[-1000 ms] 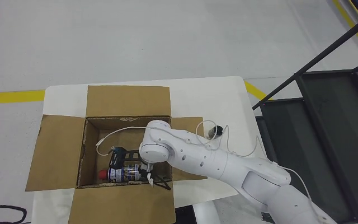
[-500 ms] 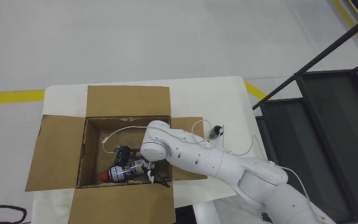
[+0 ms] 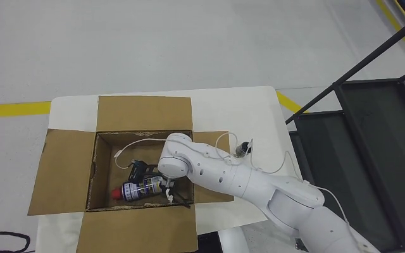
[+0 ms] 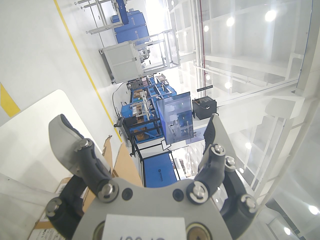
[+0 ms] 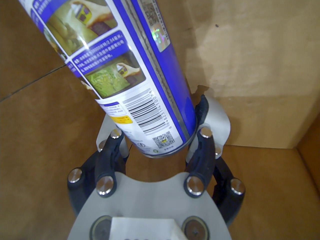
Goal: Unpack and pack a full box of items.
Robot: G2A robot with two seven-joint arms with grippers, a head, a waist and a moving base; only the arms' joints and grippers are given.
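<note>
Right gripper (image 5: 160, 126) is closed on the base end of a spray can (image 5: 112, 51) — one finger (image 5: 217, 121) presses on each side of the blue and white body. Seen from above, the can lies nearly flat inside the open cardboard box (image 3: 145, 114), in the lower left part of the frame. Its red cap (image 3: 116, 193) is toward the left wall of the box. Just beside the can, a little higher in the frame, lies a dark item (image 3: 138, 169), and a thin white cable (image 3: 124, 150) curves above it — whether the item touches the can I cannot tell. The box stands on a white table (image 3: 253, 107) with its flaps folded outward. Left gripper (image 4: 138, 131) is open, with nothing between its two fingers, and it points away toward the hall.
</note>
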